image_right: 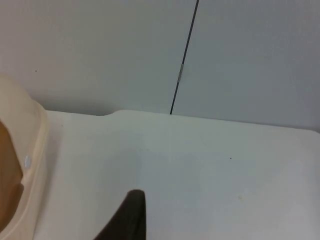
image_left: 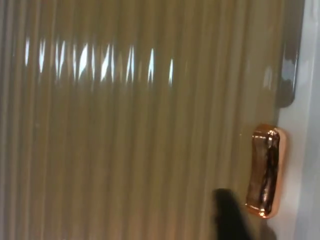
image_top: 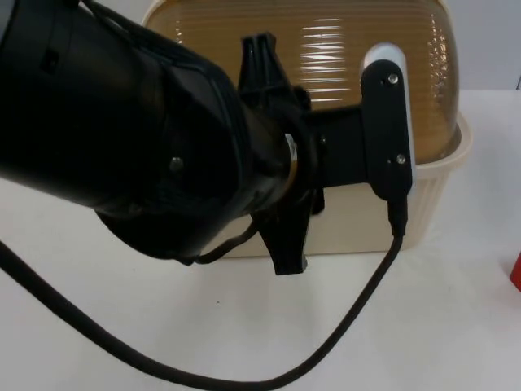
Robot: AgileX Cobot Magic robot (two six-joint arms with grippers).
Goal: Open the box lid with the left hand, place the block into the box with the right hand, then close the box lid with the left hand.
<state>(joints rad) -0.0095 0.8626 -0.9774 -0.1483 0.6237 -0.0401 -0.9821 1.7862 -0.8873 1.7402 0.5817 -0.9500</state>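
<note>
One black left arm (image_top: 122, 122) looms nearest, its left gripper (image_top: 281, 147) hanging over the box (image_top: 431, 204); I cannot tell how the jaws stand. Beyond, the ribbed amber lid (image_left: 125, 140) lies shut, copper handle (image_left: 265, 172) beside a fingertip (image_left: 227, 215). A red block (image_top: 516, 269) sits at the table (image_top: 244, 326) edge.

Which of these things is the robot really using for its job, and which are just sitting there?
For the job:
- box, cream, with its ribbed brown lid down
- shiny copper handle on the lid
- left claw, in front of the box
- red block, at the table's edge

Just there:
- white table
- grey wall
</note>
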